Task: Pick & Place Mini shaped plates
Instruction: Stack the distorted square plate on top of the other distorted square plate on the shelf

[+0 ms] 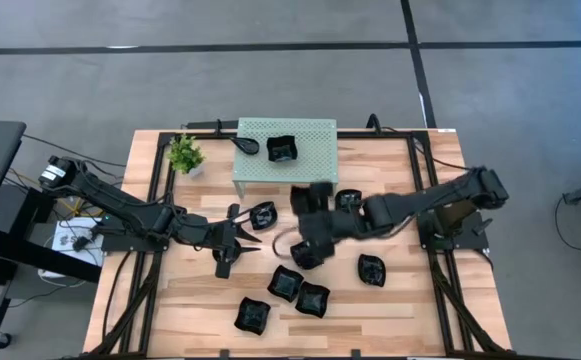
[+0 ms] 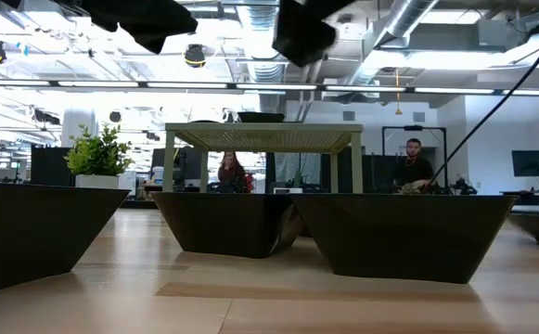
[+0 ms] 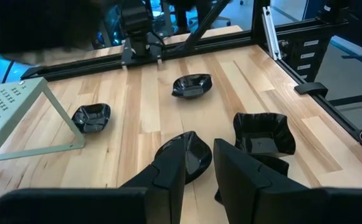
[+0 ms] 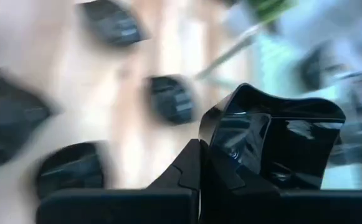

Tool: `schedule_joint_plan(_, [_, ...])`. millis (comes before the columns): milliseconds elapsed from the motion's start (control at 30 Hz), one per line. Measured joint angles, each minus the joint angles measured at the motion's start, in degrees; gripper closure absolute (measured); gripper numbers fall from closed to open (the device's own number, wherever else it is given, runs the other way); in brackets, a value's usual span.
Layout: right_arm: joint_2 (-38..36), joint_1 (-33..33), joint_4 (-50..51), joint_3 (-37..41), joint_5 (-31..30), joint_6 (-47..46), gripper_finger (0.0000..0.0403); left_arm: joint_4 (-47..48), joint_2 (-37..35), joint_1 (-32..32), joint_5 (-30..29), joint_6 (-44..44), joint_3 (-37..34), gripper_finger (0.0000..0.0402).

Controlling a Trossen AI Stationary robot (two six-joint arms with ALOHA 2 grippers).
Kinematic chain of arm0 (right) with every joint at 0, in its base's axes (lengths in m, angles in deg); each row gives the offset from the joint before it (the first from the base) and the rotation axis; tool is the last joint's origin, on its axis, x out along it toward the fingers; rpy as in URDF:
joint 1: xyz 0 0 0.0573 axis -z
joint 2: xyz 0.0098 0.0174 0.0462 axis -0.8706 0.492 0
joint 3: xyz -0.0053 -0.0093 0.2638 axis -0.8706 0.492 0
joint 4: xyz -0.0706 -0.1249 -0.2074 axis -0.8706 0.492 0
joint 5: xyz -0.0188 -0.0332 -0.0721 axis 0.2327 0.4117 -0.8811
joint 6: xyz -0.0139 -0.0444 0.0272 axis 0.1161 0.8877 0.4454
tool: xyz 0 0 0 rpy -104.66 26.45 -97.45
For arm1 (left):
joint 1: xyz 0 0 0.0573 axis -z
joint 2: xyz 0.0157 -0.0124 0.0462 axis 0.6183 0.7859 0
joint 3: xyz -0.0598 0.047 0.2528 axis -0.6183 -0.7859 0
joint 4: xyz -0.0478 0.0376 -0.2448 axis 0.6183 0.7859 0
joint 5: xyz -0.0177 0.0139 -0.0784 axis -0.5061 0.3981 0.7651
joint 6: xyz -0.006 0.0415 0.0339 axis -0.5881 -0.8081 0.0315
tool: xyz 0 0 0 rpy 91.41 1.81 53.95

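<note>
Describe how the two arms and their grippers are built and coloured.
Both arms are dark, almost black, built of jointed segments with boxy wrist sections. The left arm has cables along it near its base. The left gripper has two flat, angular black fingers. The right gripper has the same glossy black plastic.

Seven black plates (image 3: 191,86) on wood — jaws parted above one
</note>
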Motion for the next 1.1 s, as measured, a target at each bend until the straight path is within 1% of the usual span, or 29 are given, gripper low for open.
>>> schedule_joint_plan(133, [0.0,5.8,-7.1,-1.3,0.1,12.6,0.0401,-0.2,0.0,0.0,0.0,0.0,0.0,0.0316])
schedule_joint_plan(233, [0.5,10.8,-12.6,-1.4,2.7,20.7,0.0401,-0.3,0.0,0.0,0.0,0.0,0.0,0.0316])
schedule_joint_plan(333, [1.1,15.8,-15.0,-1.3,6.9,25.4,0.0401,-0.3,0.0,0.0,0.0,0.0,0.0,0.0316])
schedule_joint_plan(500, [1.9,22.8,-15.5,-1.3,15.1,26.0,0.0401,-0.3,0.0,0.0,0.0,0.0,0.0,0.0316])
schedule_joint_plan(700, [3.6,27.7,-17.4,-1.5,21.3,25.3,0.0401,-0.3,0.0,0.0,0.0,0.0,0.0,0.0316])
schedule_joint_plan(800, [5.1,28.8,-16.6,-1.3,22.2,25.9,0.0401,-0.3,0.0,0.0,0.0,0.0,0.0,0.0316])
schedule_joint_plan(933, [6.9,28.9,-17.2,-1.3,23.5,29.0,0.0401,-0.3,0.0,0.0,0.0,0.0,0.0,0.0316])
schedule_joint_plan(1100, [8.8,28.7,-16.7,-1.3,23.4,31.1,0.0397,-0.3,0.0,0.0,0.0,0.0,0.0,0.0316])
